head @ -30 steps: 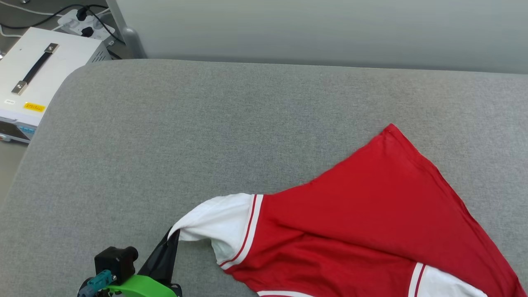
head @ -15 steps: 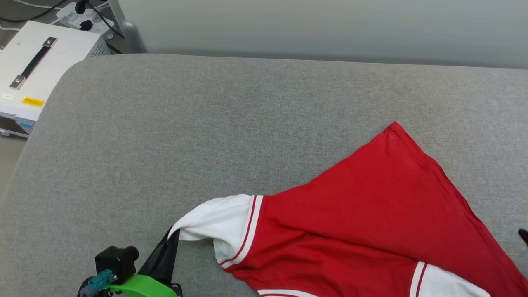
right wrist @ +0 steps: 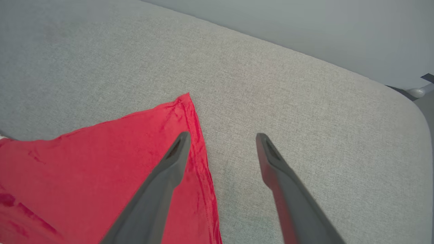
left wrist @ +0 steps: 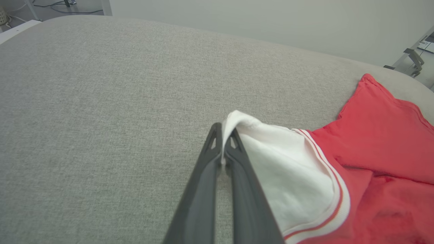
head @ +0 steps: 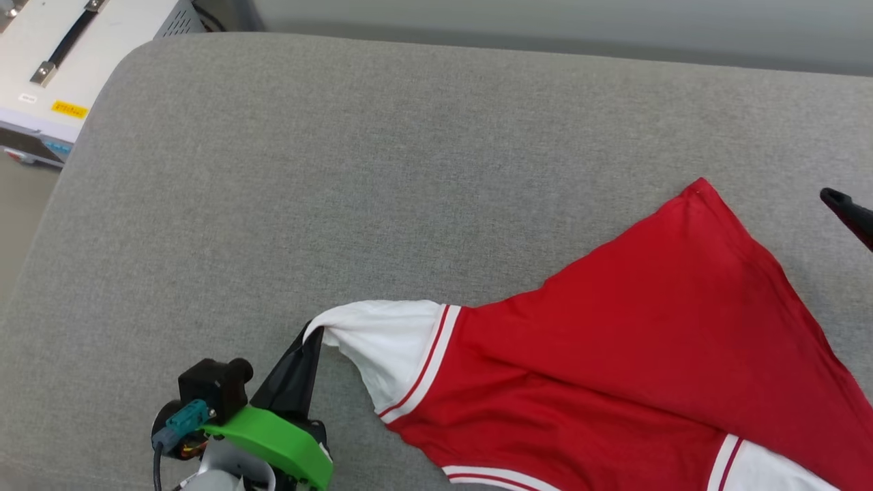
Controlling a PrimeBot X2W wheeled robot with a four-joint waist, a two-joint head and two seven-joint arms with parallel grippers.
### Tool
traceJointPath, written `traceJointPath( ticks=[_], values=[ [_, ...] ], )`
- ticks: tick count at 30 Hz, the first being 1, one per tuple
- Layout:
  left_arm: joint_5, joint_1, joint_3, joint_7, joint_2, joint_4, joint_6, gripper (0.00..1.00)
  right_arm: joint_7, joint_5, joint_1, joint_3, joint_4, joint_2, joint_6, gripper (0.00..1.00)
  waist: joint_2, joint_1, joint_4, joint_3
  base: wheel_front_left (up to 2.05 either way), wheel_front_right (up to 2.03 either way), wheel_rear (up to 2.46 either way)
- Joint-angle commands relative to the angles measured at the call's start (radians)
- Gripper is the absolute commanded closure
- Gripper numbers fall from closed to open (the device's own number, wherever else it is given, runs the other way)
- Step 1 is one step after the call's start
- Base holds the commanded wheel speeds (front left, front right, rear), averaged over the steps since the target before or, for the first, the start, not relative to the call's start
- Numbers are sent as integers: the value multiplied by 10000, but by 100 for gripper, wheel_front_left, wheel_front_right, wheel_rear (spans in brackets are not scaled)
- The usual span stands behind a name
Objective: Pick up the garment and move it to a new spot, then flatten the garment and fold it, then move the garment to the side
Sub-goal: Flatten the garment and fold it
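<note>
The garment, a red jersey with white sleeves and red-white striped trim, lies spread over the lower right of the grey padded table. My left gripper is shut on the tip of its white sleeve, which is pulled to a point between the fingertips. My right gripper hovers open above the garment's far red corner, with one finger over the cloth edge and the other over bare table. One fingertip of it shows at the head view's right edge. Any print is hidden.
A white equipment box with a black handle stands off the table's far left corner. A pale wall runs behind the table. Bare grey table surface stretches left of and beyond the garment.
My right gripper has opened and moved in over the garment's far red corner, and its fingertip has come into the head view at the right. The camera has tilted down and shifted. The left gripper keeps its hold.
</note>
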Motion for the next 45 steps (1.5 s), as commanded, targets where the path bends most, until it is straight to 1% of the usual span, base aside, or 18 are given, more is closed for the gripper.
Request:
traceJointPath(
  ticks=[1, 7, 12, 15, 21, 27, 28, 31, 38, 41, 45],
  values=[
    [171, -247, -6, -23, -106, -19, -65, 100, 323, -65, -583, 418, 282, 37, -9, 0, 0, 0, 337, 422, 0, 0, 0],
    [344, -653, -53, -65, -279, -17, -168, 100, 1207, -307, -2552, 2236, 1615, 266, -9, 0, 0, 0, 604, 867, 0, 0, 0],
    [502, -902, -121, -90, -420, -104, -209, 100, 1342, -430, -3638, 3377, 2871, 527, -9, 0, 0, 0, 791, 1231, 0, 0, 0],
    [584, -1066, -160, -101, -502, -153, -249, 100, 1173, -512, -4095, 3962, 3621, 620, -9, 0, 0, 0, 884, 1472, 0, 0, 0],
    [705, -1343, -247, -119, -685, -105, -342, 100, 573, -274, -4264, 4820, 5005, 882, -9, 0, 0, 0, 1046, 1807, 0, 0, 0],
    [719, -1449, -221, -136, -788, 88, -431, 100, 352, 293, -3977, 5842, 5695, 901, -9, 0, 0, 0, 1034, 1835, 0, 0, 0],
    [709, -1449, -206, -139, -802, 142, -452, 100, 177, 370, -4010, 5988, 5721, 867, -9, 100, 0, 0, 1016, 1813, 0, 0, 0],
    [682, -1446, -187, -145, -850, 331, -516, 100, -345, 608, -4138, 6334, 5754, 701, -9, 100, 0, 0, 971, 1678, 0, 0, 0],
    [662, -1266, -138, -154, -724, 729, -640, 100, -2465, 1031, -4520, 6853, 5217, 280, -9, 100, 0, 0, 705, 894, 0, 0, 0],
    [674, -1337, -31, -151, -558, 784, -645, 100, -3558, 1167, -4568, 6809, 4961, 80, -9, 100, 0, 0, 543, 467, 0, 0, 0],
    [674, -1630, 322, -154, -393, 645, -516, 100, -5065, 1259, -4492, 6555, 4530, -88, -9, 100, 0, 0, 291, -43, 0, 0, 0]
  ],
)
